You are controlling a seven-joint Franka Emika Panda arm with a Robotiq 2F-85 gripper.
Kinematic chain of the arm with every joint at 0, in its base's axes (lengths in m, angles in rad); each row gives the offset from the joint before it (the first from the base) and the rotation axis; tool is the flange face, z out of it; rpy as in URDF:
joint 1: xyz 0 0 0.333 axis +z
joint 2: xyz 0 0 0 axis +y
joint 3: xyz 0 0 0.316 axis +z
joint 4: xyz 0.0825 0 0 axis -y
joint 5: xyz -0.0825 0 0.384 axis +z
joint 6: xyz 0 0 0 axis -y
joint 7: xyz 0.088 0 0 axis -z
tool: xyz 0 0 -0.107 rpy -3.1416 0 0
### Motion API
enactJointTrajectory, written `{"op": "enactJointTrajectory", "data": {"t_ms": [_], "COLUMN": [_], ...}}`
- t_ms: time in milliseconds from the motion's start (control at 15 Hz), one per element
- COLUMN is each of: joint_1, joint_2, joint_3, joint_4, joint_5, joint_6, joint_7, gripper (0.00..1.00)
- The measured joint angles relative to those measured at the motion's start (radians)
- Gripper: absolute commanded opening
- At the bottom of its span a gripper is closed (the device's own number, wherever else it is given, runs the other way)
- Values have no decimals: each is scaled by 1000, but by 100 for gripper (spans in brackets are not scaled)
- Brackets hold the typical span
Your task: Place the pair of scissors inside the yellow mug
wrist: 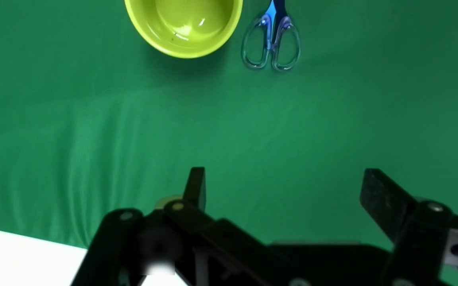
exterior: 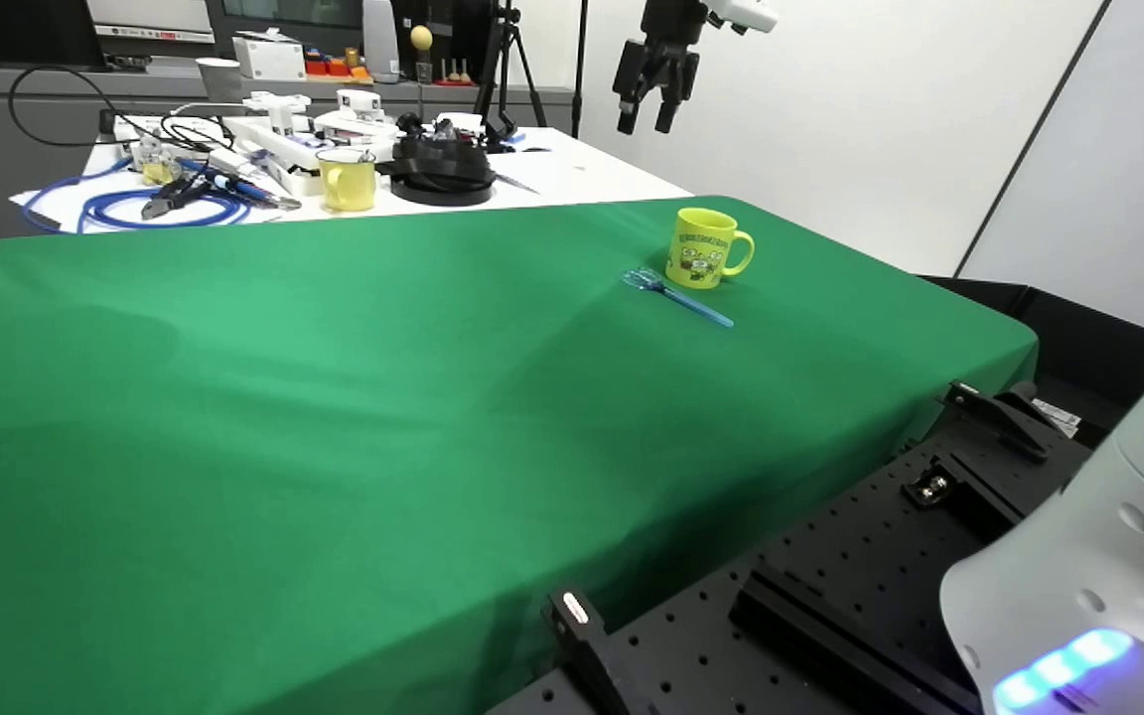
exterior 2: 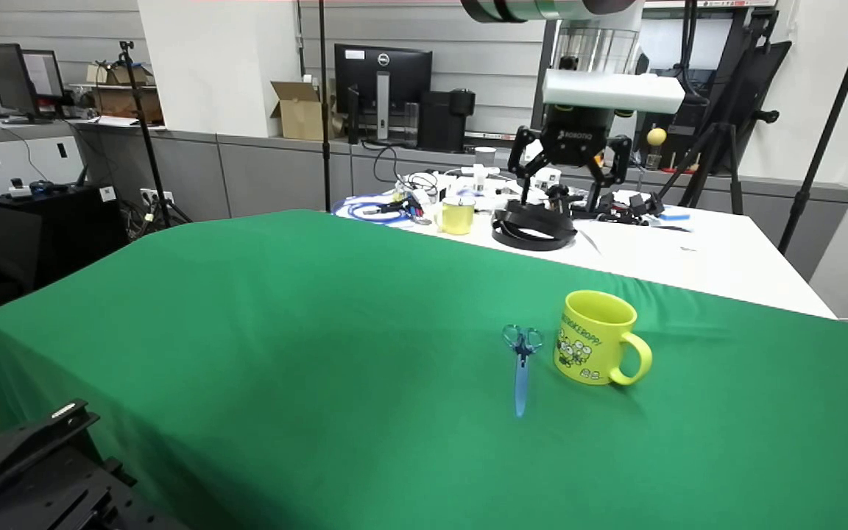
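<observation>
The pair of scissors (exterior: 691, 303) lies flat on the green cloth beside the yellow mug, apart from it. It also shows in an exterior view (exterior 2: 521, 368) and at the top of the wrist view (wrist: 269, 31), where its blade tips are cut off. Its handle loops are clear bluish. The yellow mug (exterior: 699, 246) stands upright, with a side handle and dark print; it also shows in an exterior view (exterior 2: 592, 342). In the wrist view the mug (wrist: 181, 45) is cut off by the top edge and looks empty. My gripper (exterior: 643, 127) is open and empty, high above the table; its fingers (exterior 2: 558, 202) (wrist: 284, 172) are spread wide.
A white table (exterior 2: 696, 258) adjoins the green-covered table (exterior 2: 321, 331) at the back. It holds cables, tools, a black strap (exterior: 443, 169) and a paler yellow cup (exterior: 349, 186). A black perforated mounting plate (exterior: 781, 606) lies along the near edge.
</observation>
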Motion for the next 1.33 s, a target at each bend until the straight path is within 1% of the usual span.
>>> {"op": "enactJointTrajectory", "data": {"t_ms": [533,1067,1333], "joint_1": [-2,-10,-25], "joint_2": [6,58,74], "joint_3": [10,15,26], "joint_4": [-12,-153,-201], "joint_5": [-16,-39,-38], "joint_6": [2,88,133], "joint_7": [1,1,1], "gripper": [100,100,100]}}
